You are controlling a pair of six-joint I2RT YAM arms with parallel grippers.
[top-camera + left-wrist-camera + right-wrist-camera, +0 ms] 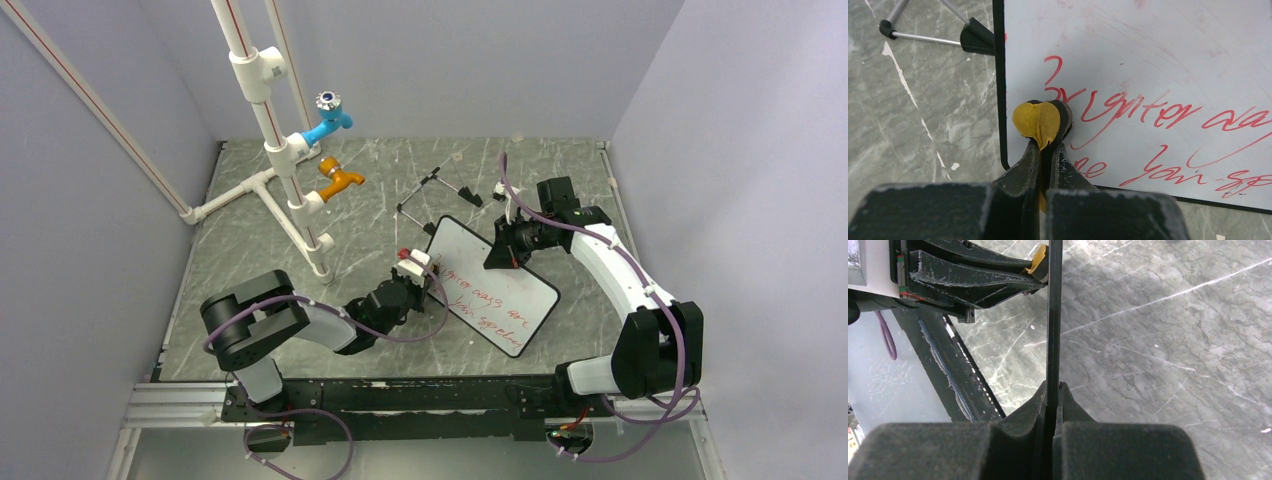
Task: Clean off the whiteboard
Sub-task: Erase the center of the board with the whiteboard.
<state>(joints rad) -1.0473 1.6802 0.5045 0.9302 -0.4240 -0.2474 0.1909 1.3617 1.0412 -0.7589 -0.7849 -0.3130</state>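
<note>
I have the right gripper (1053, 390) clenched on the whiteboard's (500, 290) edge at mid-table and the left gripper (1049, 147) pinching the eraser (1038, 122) against it, yet two lines of red writing (1138, 112) remain, so I judge the wiping barely begun.

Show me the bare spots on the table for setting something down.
Bare tabletop lies between the whiteboard and the right arm, and between the pipe stand and the left arm. Crowded: mid-table, around the whiteboard, the eraser and the wire easel.
</note>
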